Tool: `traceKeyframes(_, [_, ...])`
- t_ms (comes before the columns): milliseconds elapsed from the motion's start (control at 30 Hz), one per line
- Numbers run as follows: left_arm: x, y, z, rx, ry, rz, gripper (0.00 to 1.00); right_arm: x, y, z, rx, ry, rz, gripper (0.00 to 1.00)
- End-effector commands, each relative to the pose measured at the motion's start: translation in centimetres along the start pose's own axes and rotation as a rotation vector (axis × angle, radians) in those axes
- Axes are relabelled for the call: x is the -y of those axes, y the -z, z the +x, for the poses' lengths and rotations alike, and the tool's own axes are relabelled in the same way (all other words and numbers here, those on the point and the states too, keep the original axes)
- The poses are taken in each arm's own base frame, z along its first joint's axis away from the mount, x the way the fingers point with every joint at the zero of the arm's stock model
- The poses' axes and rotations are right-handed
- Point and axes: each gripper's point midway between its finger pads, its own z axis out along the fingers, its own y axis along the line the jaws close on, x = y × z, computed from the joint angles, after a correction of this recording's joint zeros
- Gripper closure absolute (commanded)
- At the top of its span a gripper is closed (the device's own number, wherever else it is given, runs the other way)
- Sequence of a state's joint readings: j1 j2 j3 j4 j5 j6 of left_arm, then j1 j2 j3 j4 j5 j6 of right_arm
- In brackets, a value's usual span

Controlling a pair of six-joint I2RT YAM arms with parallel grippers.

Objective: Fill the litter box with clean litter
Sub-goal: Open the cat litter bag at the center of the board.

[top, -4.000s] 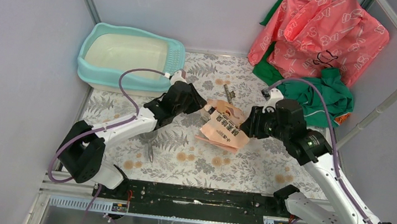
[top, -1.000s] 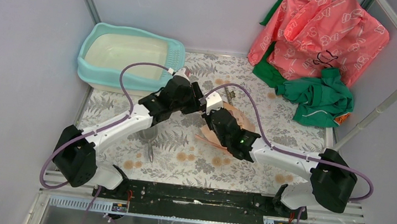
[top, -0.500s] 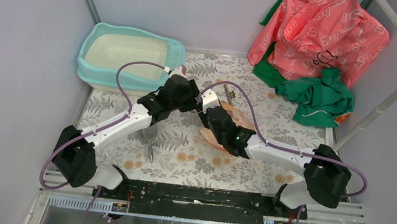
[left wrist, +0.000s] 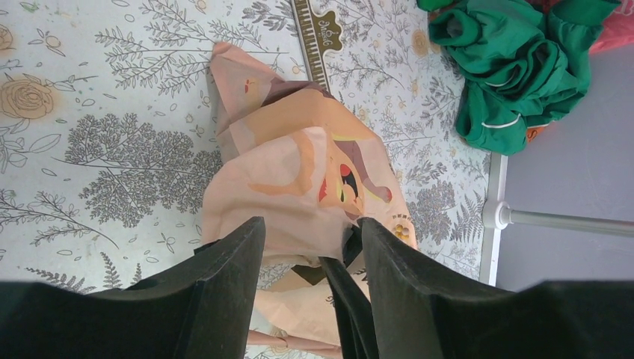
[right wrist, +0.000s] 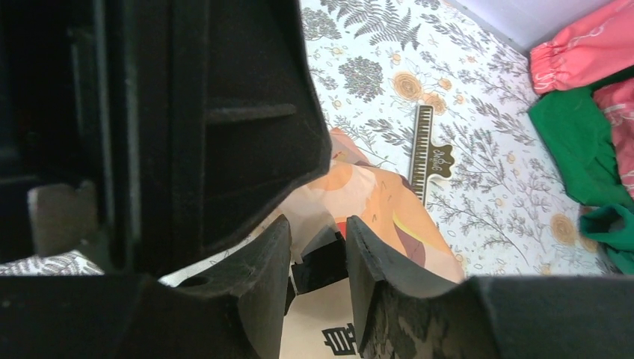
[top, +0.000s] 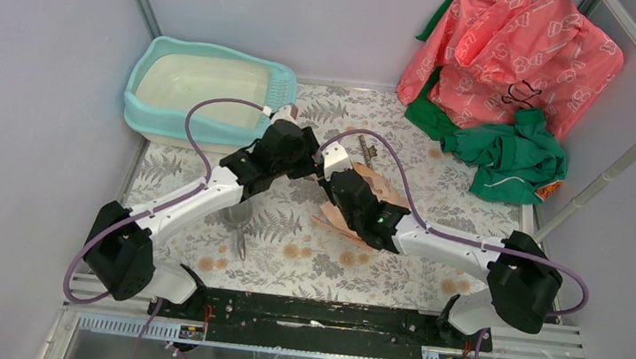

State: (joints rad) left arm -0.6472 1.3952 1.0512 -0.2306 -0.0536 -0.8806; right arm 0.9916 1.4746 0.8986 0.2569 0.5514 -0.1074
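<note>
The left gripper is open at the bag's crumpled top, apparently to steady it for opening. The right gripper sits at the same top; I cannot tell its grip. The litter box stands behind-left of the bag, unfilled.

The litter box is turquoise with a cream pan. The bag is peach with orange, brown and red print. The tablecloth is white with grey ferns and tan roses. At the far right lie a coral cloth with white outlines and a green garment. The arms are black and white, and the cables are purple.
</note>
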Motion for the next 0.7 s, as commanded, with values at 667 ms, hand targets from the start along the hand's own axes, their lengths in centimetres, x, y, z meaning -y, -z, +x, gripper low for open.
traceKeyframes(667, [-1.7,5.0,-2.3,0.157,0.037,-0.021,0.14,4.8,-1.8,0.2,-0.14,0.006,0.095,0.6])
